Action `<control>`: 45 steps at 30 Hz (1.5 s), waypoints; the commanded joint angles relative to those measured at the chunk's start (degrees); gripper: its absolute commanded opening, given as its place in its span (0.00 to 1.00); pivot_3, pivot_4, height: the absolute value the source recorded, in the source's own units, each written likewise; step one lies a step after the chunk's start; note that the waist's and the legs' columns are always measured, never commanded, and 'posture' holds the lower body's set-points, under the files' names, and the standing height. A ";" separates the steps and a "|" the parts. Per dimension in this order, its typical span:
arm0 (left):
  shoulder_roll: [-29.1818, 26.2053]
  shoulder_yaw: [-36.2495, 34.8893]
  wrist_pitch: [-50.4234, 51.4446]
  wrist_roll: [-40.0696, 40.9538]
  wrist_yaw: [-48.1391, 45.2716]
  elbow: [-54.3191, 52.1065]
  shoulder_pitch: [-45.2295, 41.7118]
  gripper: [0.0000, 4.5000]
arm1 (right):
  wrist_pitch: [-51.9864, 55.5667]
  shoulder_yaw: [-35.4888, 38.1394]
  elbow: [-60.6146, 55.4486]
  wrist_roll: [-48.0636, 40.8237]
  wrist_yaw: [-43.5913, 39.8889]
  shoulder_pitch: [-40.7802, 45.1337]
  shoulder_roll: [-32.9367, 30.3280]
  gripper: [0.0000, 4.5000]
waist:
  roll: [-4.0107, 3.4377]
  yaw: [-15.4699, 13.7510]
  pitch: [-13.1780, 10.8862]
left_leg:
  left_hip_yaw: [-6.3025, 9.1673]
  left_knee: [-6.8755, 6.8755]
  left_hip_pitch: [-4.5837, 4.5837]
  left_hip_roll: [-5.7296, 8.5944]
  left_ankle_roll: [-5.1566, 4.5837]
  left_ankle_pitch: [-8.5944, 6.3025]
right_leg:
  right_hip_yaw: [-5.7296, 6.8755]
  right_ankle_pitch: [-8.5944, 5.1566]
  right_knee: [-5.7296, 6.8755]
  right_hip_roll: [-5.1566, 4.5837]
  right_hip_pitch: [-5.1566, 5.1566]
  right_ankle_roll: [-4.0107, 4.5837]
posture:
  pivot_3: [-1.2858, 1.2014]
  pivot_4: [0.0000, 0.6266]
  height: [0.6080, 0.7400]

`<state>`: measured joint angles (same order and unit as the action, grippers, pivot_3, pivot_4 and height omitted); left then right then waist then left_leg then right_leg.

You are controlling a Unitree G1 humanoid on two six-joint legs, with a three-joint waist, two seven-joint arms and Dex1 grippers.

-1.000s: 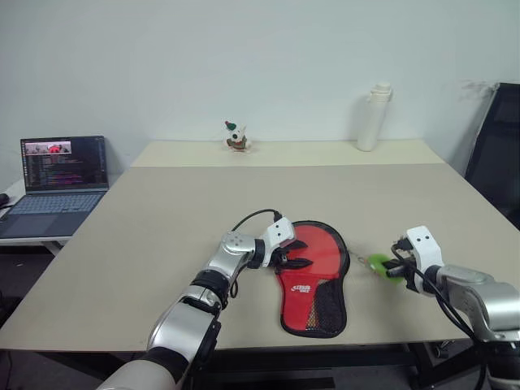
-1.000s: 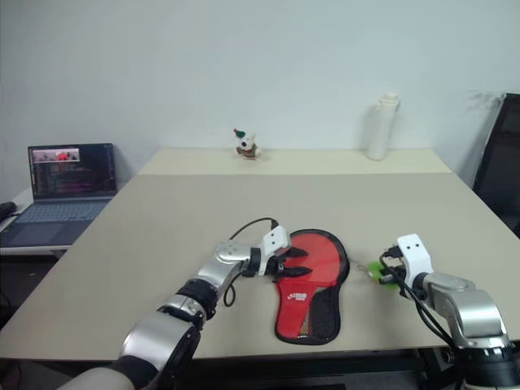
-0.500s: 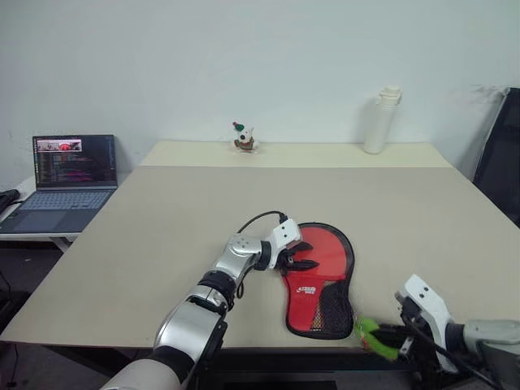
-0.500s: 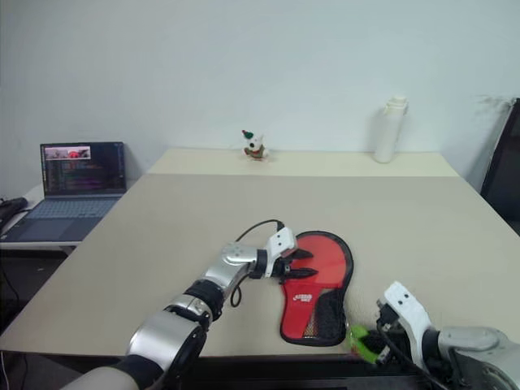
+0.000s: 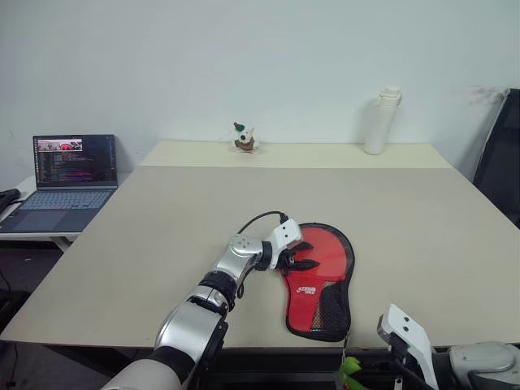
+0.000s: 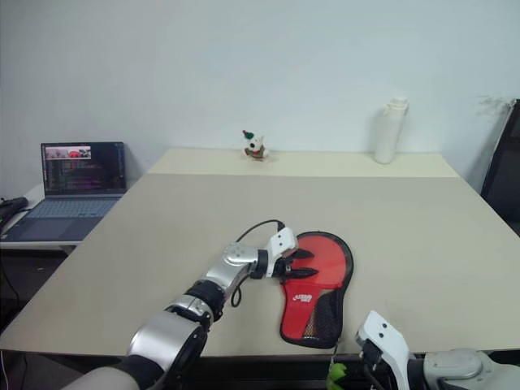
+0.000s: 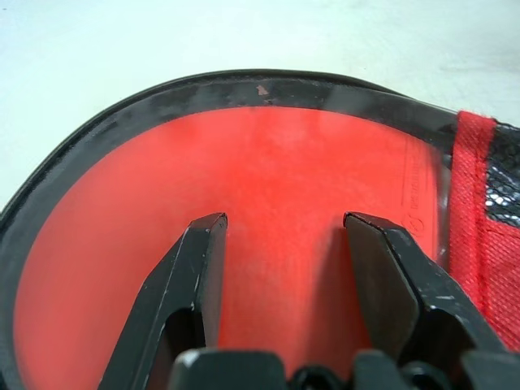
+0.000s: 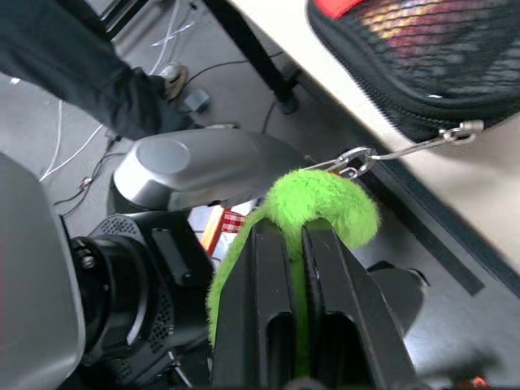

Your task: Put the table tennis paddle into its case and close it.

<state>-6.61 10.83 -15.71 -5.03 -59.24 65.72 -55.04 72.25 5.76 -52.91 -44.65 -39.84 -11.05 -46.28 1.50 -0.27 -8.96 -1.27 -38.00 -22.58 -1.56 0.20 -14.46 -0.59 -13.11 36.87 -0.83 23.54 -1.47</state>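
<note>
My right claw (image 8: 288, 244) is clamped on the green ring pull (image 8: 321, 203) below the table (image 5: 162, 219) edge; my left claw (image 7: 284, 236), half open, presses the case (image 5: 319, 280), paddle (image 5: 313, 260) inside; pulling harder could drag it off, though the zipper seems closed.

I'm seeing even, bright room light lying flat over the table (image 5: 162, 219), shadows staying faint, nothing glaring, both head views looking crisp.
</note>
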 commanded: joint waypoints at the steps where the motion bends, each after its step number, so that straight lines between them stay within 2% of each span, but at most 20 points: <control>1: 0.26 2.20 0.76 -2.84 0.78 1.81 1.76 0.55 | -1.24 -1.86 -1.93 -3.92 -2.22 -0.56 -1.18 0.00 | 0.01 0.00 0.00 | 0.00 0.00 0.00 0.00 0.00 0.00 | 0.01 0.00 0.00 0.00 0.00 0.00 | 0.52 0.24 1.00; 8: 0.56 2.30 0.64 -2.87 0.94 1.71 1.83 0.55 | -4.70 -2.85 0.29 -2.29 -1.92 -1.59 -3.45 0.00 | 0.10 0.00 0.01 | 0.02 0.00 0.02 0.00 0.00 0.00 | 0.02 -0.01 -0.01 -0.03 -0.02 0.01 | 0.52 0.24 1.00; 11: 0.75 2.37 0.56 -2.89 0.89 1.61 1.93 0.55 | -5.87 -2.63 1.13 -1.88 -1.44 -1.75 -4.16 0.16 | 0.11 0.00 0.02 | 0.04 0.00 0.01 0.00 0.00 0.00 | 0.04 -0.01 -0.01 -0.04 -0.03 0.02 | 0.52 0.24 1.00; 16: 1.27 2.31 0.58 -2.68 0.97 1.40 2.01 0.55 | -5.52 0.47 2.48 -4.10 -1.09 -0.81 -4.78 0.54 | 0.17 0.01 0.01 | 0.03 -0.03 0.03 0.03 0.00 0.00 | 0.04 -0.01 -0.01 -0.12 -0.05 0.01 | 0.52 0.24 1.00; 20: 2.12 0.93 1.88 -0.76 -0.06 -0.01 1.97 0.55 | -5.58 3.90 4.98 -5.45 -0.36 2.51 -5.25 0.54 | 0.19 0.04 -0.01 | 0.07 -0.05 0.04 0.06 0.00 0.00 | 0.02 -0.02 -0.02 -0.17 -0.07 0.03 | 0.52 0.24 1.00; 26: 0.21 -0.62 2.88 2.40 -3.68 -7.73 3.66 0.55 | -8.97 7.62 10.89 -5.55 -0.28 11.15 -4.60 0.54 | 0.24 0.27 -0.06 | 0.22 0.01 -0.08 0.10 0.00 0.00 | 0.06 -0.02 -0.08 -0.19 0.00 -0.04 | 0.52 0.24 1.00; 30: -4.56 -5.74 10.16 9.64 -5.93 -22.28 7.08 0.55 | -16.69 5.33 21.99 -0.55 -1.07 22.27 -2.12 0.54 | 0.35 1.17 -0.60 | 0.21 0.02 -0.19 0.04 0.00 0.00 | -0.09 -0.01 0.06 -0.13 0.25 -0.05 | 0.52 0.24 1.00; 39: -17.85 -10.37 27.21 16.31 -2.99 -56.45 27.25 0.55 | -38.04 -3.74 50.88 13.97 -9.80 39.98 4.42 0.54 | 0.32 2.08 -0.94 | 0.07 0.13 -0.35 -0.13 -0.01 0.00 | -0.32 -0.06 0.12 0.09 0.58 0.05 | 0.52 0.24 1.00; 45: -20.74 -12.00 30.82 17.01 3.15 -67.42 34.64 0.55 | -45.07 -6.65 64.21 19.66 -18.16 45.00 3.64 0.54 | 0.34 0.75 -1.02 | 0.11 0.07 -0.35 -0.05 -0.01 0.01 | -0.26 -0.05 0.15 -0.10 0.54 0.05 | 0.52 0.24 1.00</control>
<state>-27.03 -0.44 15.03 11.13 -57.72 2.32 -20.40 29.24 -1.56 9.95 -26.00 -56.07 32.73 -41.46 1.84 0.48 -9.98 -1.20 -37.93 -22.93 -1.59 0.19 -14.46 -0.84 -13.15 37.03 -0.95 24.08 -1.42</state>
